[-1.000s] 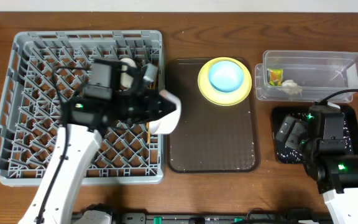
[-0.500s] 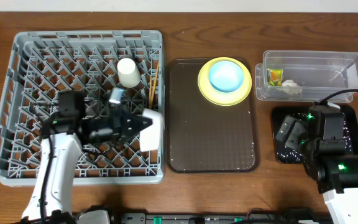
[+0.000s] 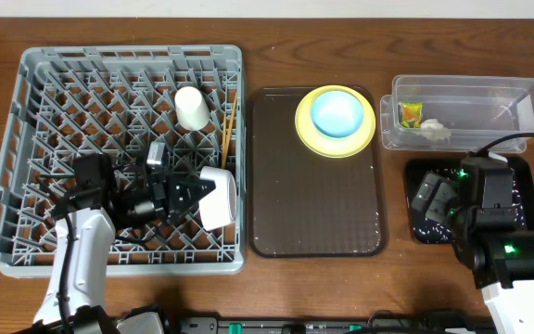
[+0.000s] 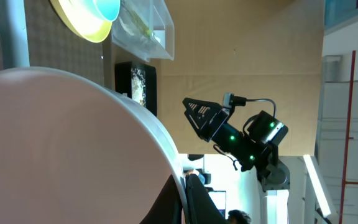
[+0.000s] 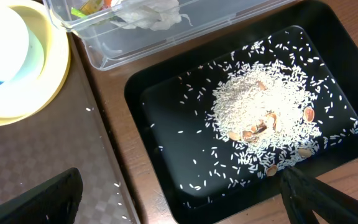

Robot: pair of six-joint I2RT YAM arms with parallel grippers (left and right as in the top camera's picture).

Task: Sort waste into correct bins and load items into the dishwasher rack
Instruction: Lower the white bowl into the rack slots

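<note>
My left gripper (image 3: 202,196) is shut on the rim of the white bowl (image 3: 218,198), which it holds on edge low over the right front part of the grey dishwasher rack (image 3: 128,54). In the left wrist view the bowl (image 4: 73,149) fills the left side, its rim pinched in the gripper (image 4: 185,200). A white cup (image 3: 191,108) and wooden chopsticks (image 3: 228,130) are in the rack. The light blue dish (image 3: 337,111) sits on the yellow plate (image 3: 306,132). My right gripper (image 5: 182,205) hangs open over the black tray (image 5: 166,124) of rice scraps (image 5: 266,118).
The brown serving tray (image 3: 318,204) lies between the rack and the bins, with the plate at its far end. The clear tub (image 3: 489,104) behind the black tray (image 3: 519,181) holds the snack wrapper (image 3: 409,114) and the tissue (image 3: 434,130). A few rice grains lie on the brown tray (image 5: 55,168).
The left arm has drawn back toward the near left and lowered the bowl from the rack's right edge deeper into the rack. The right arm has not moved.
</note>
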